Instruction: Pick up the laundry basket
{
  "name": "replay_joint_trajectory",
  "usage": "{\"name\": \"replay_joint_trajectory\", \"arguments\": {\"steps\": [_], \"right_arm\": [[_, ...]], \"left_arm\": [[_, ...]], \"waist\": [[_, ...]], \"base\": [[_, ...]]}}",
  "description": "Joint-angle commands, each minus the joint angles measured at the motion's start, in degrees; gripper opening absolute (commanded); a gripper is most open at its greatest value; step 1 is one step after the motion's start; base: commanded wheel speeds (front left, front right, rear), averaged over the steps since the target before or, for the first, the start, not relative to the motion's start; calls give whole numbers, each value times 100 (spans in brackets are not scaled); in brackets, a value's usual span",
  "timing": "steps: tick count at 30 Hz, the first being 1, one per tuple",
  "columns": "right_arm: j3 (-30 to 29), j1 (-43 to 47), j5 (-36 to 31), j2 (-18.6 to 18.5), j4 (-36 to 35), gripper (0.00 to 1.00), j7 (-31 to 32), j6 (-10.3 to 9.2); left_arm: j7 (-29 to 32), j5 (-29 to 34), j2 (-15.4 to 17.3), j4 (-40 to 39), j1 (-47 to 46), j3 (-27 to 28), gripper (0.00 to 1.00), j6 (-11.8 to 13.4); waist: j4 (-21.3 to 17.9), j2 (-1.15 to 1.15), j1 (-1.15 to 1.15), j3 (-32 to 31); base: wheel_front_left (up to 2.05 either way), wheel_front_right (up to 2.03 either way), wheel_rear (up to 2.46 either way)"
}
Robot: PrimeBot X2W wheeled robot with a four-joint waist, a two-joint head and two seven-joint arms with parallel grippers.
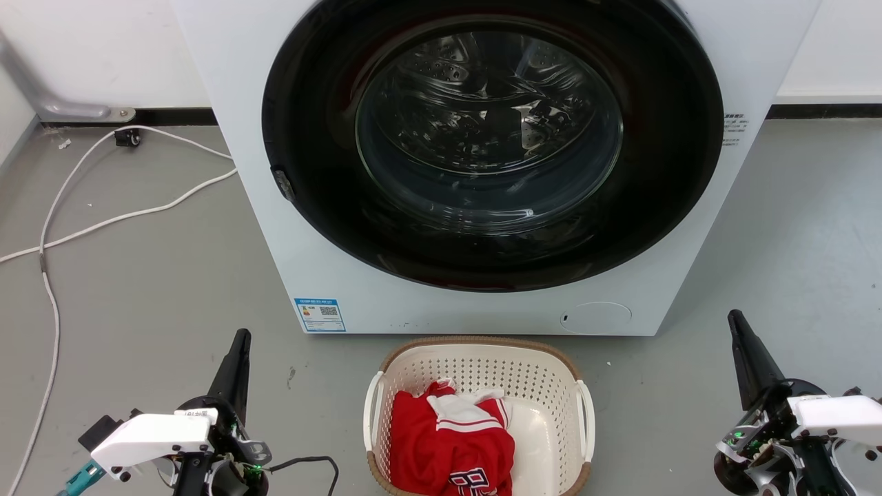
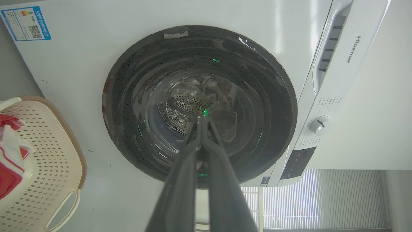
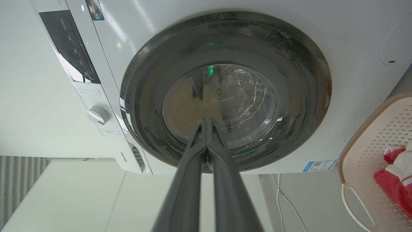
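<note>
Pinched closed and empty, left hand and right hand, well off laundry basket. Could tip, dump red shirt if lifted one-sided.

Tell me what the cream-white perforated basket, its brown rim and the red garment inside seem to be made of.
The cream-white perforated basket looks like moulded plastic, smooth and slightly glossy, with regular holes. Its brown rim has a ribbed, woven look; probably plastic too, perhaps wicker. The red garment with white trim seems soft matte fabric: it folds and creases.
</note>
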Motion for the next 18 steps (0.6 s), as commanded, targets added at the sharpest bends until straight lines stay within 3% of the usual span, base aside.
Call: {"name": "replay_joint_trajectory", "arguments": {"steps": [1,18], "right_arm": [[-8,-60,-44,14,6,0,8,0],[-11,-61,-48,15,7,0,12,0]], "left_arm": [[23,8,-4,7,-63,19,0,-25],[23,12,-7,7,-63,22,0,-25]], "waist": [[0,0,0,0],[0,0,0,0]], "base": [[0,0,0],[0,0,0]]}}
